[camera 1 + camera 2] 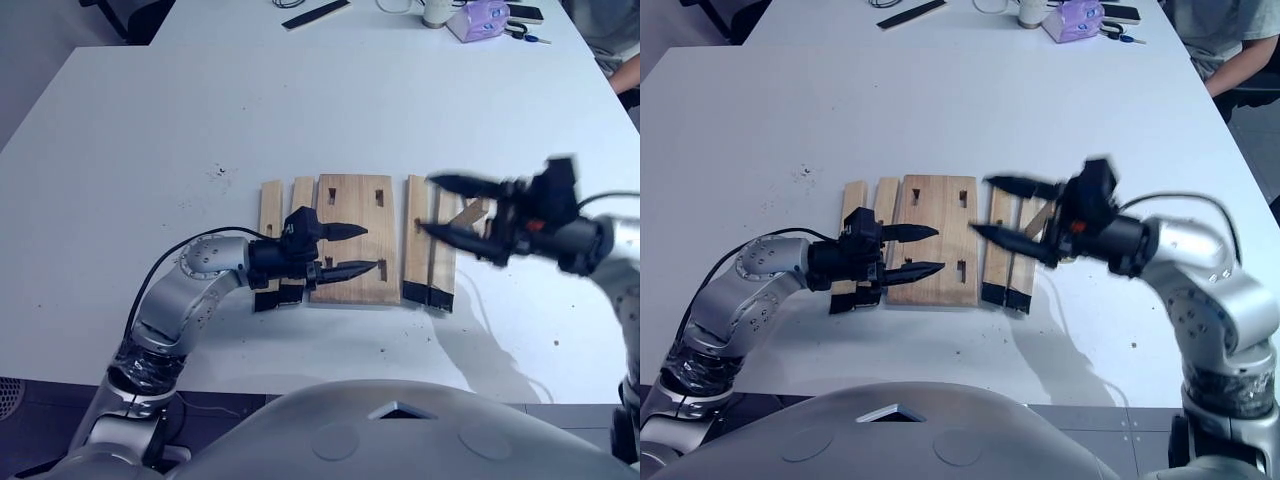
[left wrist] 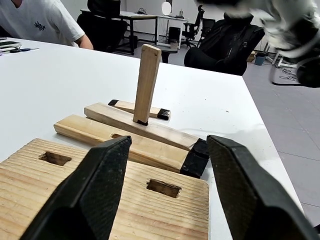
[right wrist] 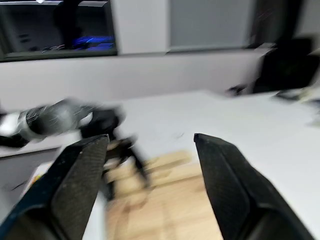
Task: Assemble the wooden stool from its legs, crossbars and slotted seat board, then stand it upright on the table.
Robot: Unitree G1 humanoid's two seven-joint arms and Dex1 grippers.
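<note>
The slotted seat board [image 1: 351, 225] lies flat mid-table. Two wooden legs [image 1: 286, 200] lie to its left and two black-tipped legs [image 1: 430, 250] to its right. A short crossbar [image 2: 146, 82] stands tilted up from the right legs, and another piece [image 2: 135, 108] lies flat to the right of it. My left gripper [image 1: 370, 248] hangs open just over the board's near-left part, with nothing between its fingers [image 2: 95, 195]. My right gripper [image 1: 425, 204] is open and raised above the right legs, close to the tilted crossbar. The right wrist view looks past its fingers [image 3: 75, 180] toward the board [image 3: 165, 200].
The white table [image 1: 150, 150] has bare room to the left and behind the parts. A purple pack [image 1: 483, 18], a cup [image 1: 436, 10] and a black strip [image 1: 316, 13] sit at the far edge. Dark crumbs [image 1: 218, 173] dot the surface.
</note>
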